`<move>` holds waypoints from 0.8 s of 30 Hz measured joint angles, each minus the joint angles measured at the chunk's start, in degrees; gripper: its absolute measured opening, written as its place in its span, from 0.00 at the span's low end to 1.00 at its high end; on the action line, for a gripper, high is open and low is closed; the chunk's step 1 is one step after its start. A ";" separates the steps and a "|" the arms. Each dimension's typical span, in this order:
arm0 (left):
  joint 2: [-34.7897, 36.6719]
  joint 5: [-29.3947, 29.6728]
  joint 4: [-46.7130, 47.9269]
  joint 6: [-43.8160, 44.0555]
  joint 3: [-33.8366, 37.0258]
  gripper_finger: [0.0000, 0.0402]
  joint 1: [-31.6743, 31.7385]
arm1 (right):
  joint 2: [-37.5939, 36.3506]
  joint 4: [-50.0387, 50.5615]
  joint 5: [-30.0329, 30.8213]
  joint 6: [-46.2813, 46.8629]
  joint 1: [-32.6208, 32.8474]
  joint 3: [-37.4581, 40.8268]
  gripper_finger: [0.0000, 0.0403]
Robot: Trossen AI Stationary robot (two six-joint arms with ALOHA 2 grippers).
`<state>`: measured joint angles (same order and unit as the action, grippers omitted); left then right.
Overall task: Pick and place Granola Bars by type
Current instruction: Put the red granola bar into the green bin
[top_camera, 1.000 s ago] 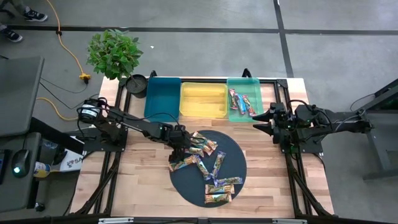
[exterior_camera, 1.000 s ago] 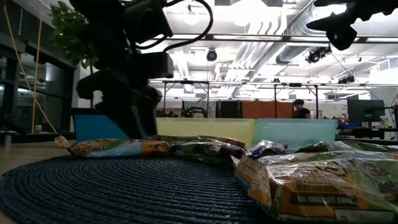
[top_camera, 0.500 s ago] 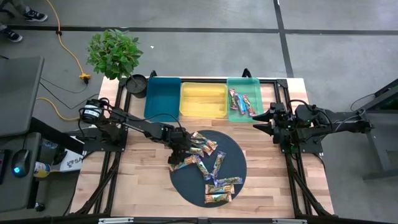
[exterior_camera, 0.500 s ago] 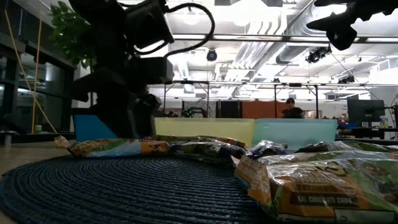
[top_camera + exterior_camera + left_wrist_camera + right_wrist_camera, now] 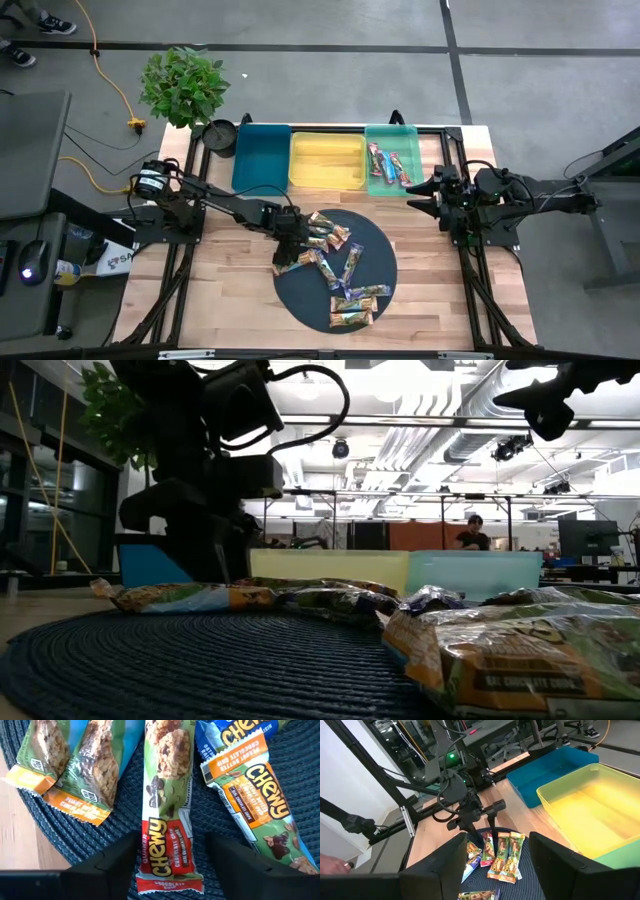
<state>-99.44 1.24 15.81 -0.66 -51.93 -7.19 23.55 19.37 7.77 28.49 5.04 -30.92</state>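
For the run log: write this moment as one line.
left gripper: open, straddling red chocolate-chip bar on mat | right gripper: open, waiting beside green bin

Granola Bars (image 5: 167,815) — glossy film wrappers; mat (image 5: 210,820) — woven (matt); table (image 5: 230,270) wood.

A grey concrete floor (image 5: 330,30), crossed by dark seam lines, is seen around the wooden desk (image 5: 240,290). A leafy potted plant (image 5: 183,85) is placed at the desk's far left corner, and a yellow cable (image 5: 112,80) is laid across the floor beside it. A second grey desk with a mouse (image 5: 31,262) is seen at the left edge. Beyond, white ceiling ducts (image 5: 440,400), strip lights and a person (image 5: 473,532) far off at a workstation are shown.
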 joint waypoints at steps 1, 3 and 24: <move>0.00 -0.03 -0.01 0.01 0.03 0.55 -0.01 | 0.00 -0.02 0.00 0.00 -0.01 0.00 0.50; 0.00 -0.47 0.01 0.00 0.03 0.52 0.03 | 0.00 -0.02 0.00 0.01 -0.01 0.00 0.50; -0.06 -0.42 0.03 2.13 0.12 0.34 0.05 | 0.00 0.01 -0.46 0.22 -0.02 0.00 0.50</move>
<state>-99.50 0.82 15.84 1.48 -51.81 -7.14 23.55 19.39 7.31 28.71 5.02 -30.92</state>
